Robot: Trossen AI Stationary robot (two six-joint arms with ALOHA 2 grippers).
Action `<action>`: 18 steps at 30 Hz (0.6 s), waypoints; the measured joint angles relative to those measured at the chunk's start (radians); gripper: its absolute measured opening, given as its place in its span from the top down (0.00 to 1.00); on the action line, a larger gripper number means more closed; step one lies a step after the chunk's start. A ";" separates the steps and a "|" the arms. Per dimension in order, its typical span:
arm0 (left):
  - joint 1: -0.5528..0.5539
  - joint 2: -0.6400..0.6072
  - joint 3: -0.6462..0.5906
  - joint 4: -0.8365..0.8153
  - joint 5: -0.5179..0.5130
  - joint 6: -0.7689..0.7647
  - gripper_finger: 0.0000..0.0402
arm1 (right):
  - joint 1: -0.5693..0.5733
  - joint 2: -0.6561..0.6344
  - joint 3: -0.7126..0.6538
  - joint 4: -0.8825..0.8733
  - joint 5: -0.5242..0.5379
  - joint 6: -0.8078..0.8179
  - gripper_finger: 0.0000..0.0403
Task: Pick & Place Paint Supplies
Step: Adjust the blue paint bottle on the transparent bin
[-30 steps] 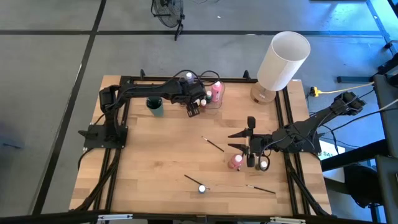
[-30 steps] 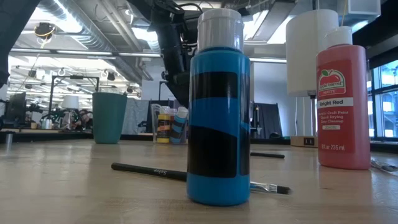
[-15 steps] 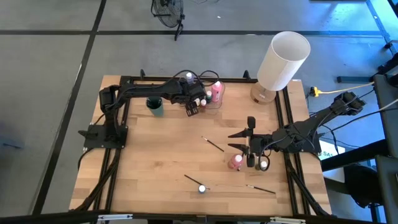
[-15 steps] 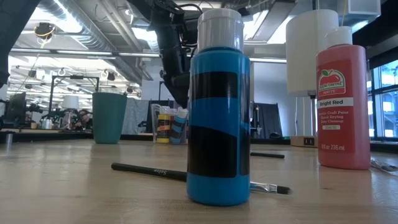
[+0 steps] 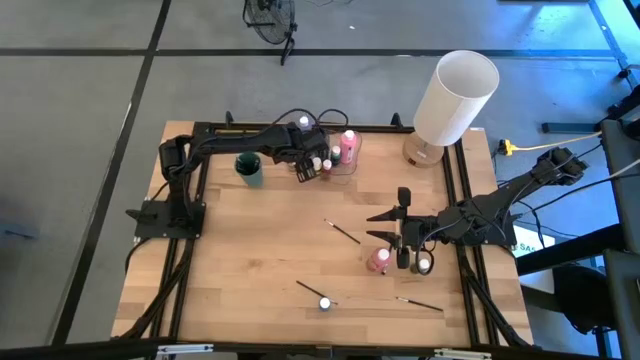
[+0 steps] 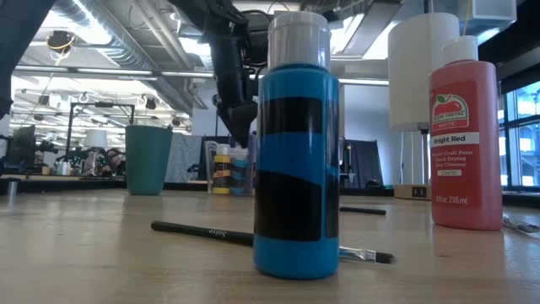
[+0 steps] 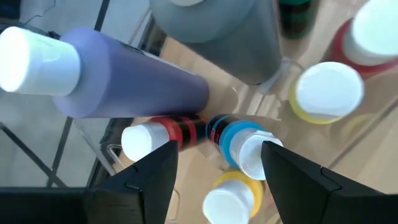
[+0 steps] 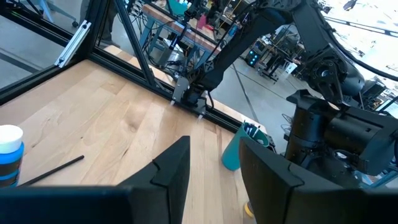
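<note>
My left gripper (image 5: 304, 170) (image 7: 217, 180) hangs open over the clear container (image 5: 338, 158) at the table's far side, slanting down. Small red (image 7: 168, 132), blue (image 7: 239, 142) and yellow (image 7: 225, 196) bottles lie below its fingers, beside a lilac bottle (image 7: 124, 74) and a grey one (image 7: 217, 31). My right gripper (image 5: 380, 226) (image 8: 214, 174) is open and level at the right, above a bright red bottle (image 5: 378, 260) (image 6: 466, 143) that stands on its base. A blue bottle (image 5: 325, 302) (image 6: 295, 160) stands near the front. Thin brushes (image 5: 342, 232) (image 5: 418, 303) (image 6: 211, 232) lie flat on the table.
A teal cup (image 5: 250, 170) (image 6: 148, 160) stands left of the container, with brushes showing in it in the right wrist view (image 8: 239, 146). A large white cylinder (image 5: 455, 95) stands at the far right. A black frame rail (image 5: 200, 130) borders the wooden table.
My left gripper has swung a little toward the table's left edge above the container, still open. The right arm has kept still.
</note>
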 joint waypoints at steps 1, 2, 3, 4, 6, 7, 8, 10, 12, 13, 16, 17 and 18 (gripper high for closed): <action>0.003 0.000 0.000 0.000 -0.001 0.000 0.44 | 0.000 0.000 0.000 0.000 0.000 0.000 0.65; 0.006 0.000 0.000 0.000 -0.006 0.001 0.44 | 0.000 0.000 0.000 0.000 0.000 0.000 0.65; 0.009 0.000 0.000 0.000 -0.014 0.004 0.44 | 0.000 0.000 0.000 0.000 0.000 0.000 0.65; 0.011 0.000 0.000 0.000 -0.026 0.011 0.44 | 0.000 0.000 0.000 0.000 0.000 0.000 0.65; 0.015 0.000 0.000 0.001 -0.052 0.024 0.44 | 0.000 0.000 0.000 0.000 0.000 0.000 0.65; 0.016 0.000 0.000 0.001 -0.062 0.029 0.44 | 0.000 0.000 0.000 0.000 0.000 0.000 0.65; 0.017 0.000 0.000 0.001 -0.071 0.036 0.44 | 0.000 0.000 0.000 0.000 0.000 0.000 0.65; 0.020 0.000 0.000 0.003 -0.085 0.043 0.44 | 0.000 0.000 0.000 -0.001 0.000 0.000 0.65; 0.024 0.000 0.000 0.005 -0.088 0.046 0.44 | 0.000 0.000 0.000 -0.001 0.000 0.000 0.65; 0.027 0.000 0.000 0.006 -0.088 0.046 0.44 | 0.000 0.000 0.000 -0.001 0.000 0.000 0.65; 0.041 0.000 0.000 0.023 -0.090 0.052 0.44 | 0.000 0.000 0.000 -0.001 0.000 0.000 0.65; 0.046 0.000 0.000 0.034 -0.090 0.059 0.44 | 0.000 0.000 0.000 -0.001 0.000 0.000 0.65; 0.050 0.000 0.000 0.045 -0.090 0.064 0.44 | 0.000 0.000 0.000 -0.001 0.000 0.000 0.65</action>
